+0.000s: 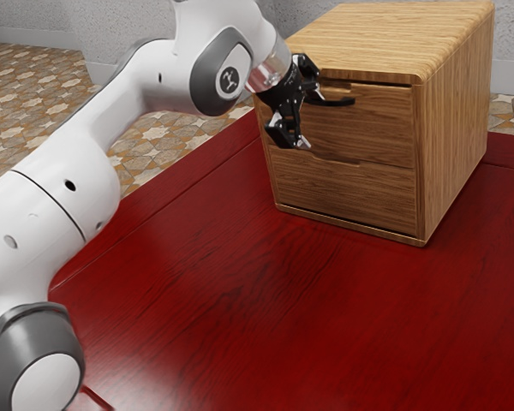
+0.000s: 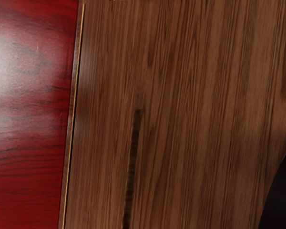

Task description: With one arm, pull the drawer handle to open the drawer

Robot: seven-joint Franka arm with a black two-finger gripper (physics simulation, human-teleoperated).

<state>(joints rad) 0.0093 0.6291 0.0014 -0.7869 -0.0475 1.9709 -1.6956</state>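
Observation:
A light wooden cabinet with two drawers stands at the far side of the red table. The upper drawer carries a black bar handle near its top edge. My black gripper is pressed up to that drawer's front at the handle's end nearer the exterior view's left. It is open, with one finger above the handle and one below it. In the wrist view the drawer front is very close, with a dark slit in the wood.
The lower drawer sits just under my hand. The cabinet rests near the table's far edge, and patterned floor tiles lie beyond. My white arm reaches in from the exterior view's left.

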